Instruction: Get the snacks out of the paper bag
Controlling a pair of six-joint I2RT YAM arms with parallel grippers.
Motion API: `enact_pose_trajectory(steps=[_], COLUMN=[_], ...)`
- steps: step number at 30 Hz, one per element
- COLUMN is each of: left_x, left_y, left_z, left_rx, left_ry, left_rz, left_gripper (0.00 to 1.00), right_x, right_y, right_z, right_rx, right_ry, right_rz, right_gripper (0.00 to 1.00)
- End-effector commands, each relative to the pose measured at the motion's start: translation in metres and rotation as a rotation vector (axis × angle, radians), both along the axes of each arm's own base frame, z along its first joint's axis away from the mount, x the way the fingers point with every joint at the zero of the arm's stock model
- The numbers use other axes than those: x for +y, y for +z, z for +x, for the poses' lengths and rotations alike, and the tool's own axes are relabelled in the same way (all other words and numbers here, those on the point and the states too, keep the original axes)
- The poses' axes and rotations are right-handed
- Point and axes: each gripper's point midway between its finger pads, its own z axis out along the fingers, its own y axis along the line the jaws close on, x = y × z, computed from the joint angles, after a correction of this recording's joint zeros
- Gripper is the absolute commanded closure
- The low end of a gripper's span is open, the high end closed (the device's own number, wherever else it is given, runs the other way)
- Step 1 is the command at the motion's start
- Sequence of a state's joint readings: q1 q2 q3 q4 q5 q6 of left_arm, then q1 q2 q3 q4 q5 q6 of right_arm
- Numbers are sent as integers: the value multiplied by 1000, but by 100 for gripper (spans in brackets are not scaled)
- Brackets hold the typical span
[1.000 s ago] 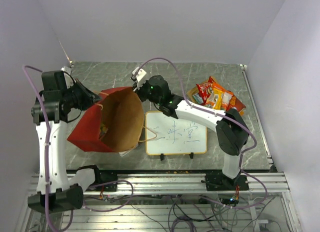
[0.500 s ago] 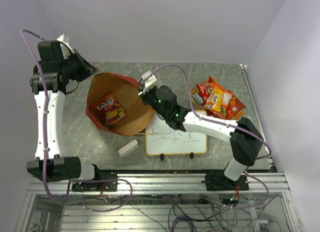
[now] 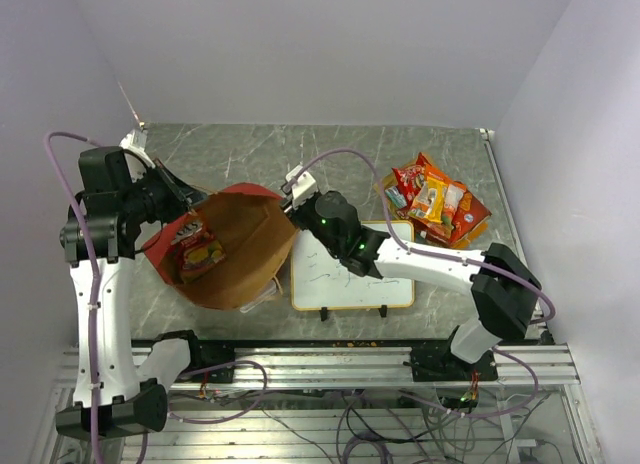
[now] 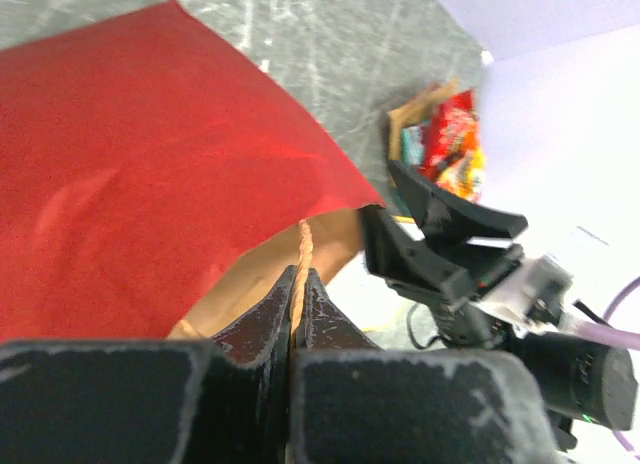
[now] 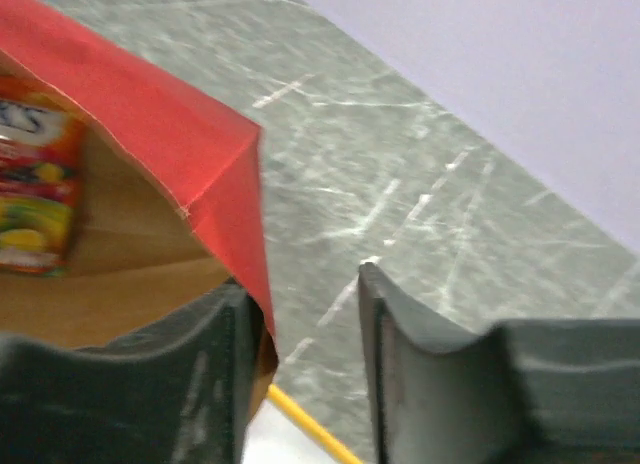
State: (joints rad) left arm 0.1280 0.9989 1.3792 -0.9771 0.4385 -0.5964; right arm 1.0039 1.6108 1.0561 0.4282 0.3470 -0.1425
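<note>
The paper bag [image 3: 240, 254] is red outside and brown inside, and its open mouth faces up. One red and yellow snack packet [image 3: 198, 246] lies inside against the left wall. My left gripper [image 3: 185, 206] is shut on the bag's thin handle [image 4: 301, 246] at the left rim. My right gripper [image 3: 293, 196] is open at the right rim, and the red bag edge [image 5: 215, 174] runs beside its left finger [image 5: 200, 364]. The packet also shows in the right wrist view [image 5: 35, 174]. Several more snacks [image 3: 435, 199] lie piled on the table at the far right.
A framed whiteboard [image 3: 350, 269] with writing lies right of the bag, under my right arm. Its yellow frame shows in the right wrist view [image 5: 305, 424]. A small white eraser [image 3: 260, 299] peeks out beneath the bag's near edge. The table is grey marble [image 3: 240, 149].
My left arm went away and came back nearer with the handle, moving the bag. The packet slid to the bag's left wall. My right gripper stayed at the right rim.
</note>
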Motion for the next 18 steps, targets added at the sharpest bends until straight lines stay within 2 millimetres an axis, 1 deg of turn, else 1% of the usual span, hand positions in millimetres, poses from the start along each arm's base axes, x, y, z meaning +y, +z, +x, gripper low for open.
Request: enact_pose_trajectory(steps=[1,2,3,5,7,9,14,17,18], left_x=[-26,-28,-28,-28,-29,-31,-33,-33,-33], left_y=[30,32,33,32,28,26,29,32,33], left_z=[1,0,-1,-3,-6,-7,-7,-6,-5], left_rx=[-88,-94,-97,-92,-77,-71,-74,-76,-78], left_ry=[-54,-56,-53,-51,-54,-55,-54,-50,-47], left_rz=[-196,-209,-215,-215,-223,-238,-261,-266,-270], left_gripper=[93,93,93,93,93,93,93,93,93], right_x=[-31,-30,-29,-25,-18,-7,27,45,52], right_y=[27,33,40,58,72,85,96,94,89], right_z=[24,22,19,9,-7,-29,-94,-126,-136], right_rx=[-97,-106,-107,-87,-38,0,37,64,84], right_ry=[-115,-92,-70,-14,51,148,384,494,527], right_rz=[-152,-162,-167,-133,-64,18,105,140,146], right_gripper=[46,37,32,27,23,21,20,20,21])
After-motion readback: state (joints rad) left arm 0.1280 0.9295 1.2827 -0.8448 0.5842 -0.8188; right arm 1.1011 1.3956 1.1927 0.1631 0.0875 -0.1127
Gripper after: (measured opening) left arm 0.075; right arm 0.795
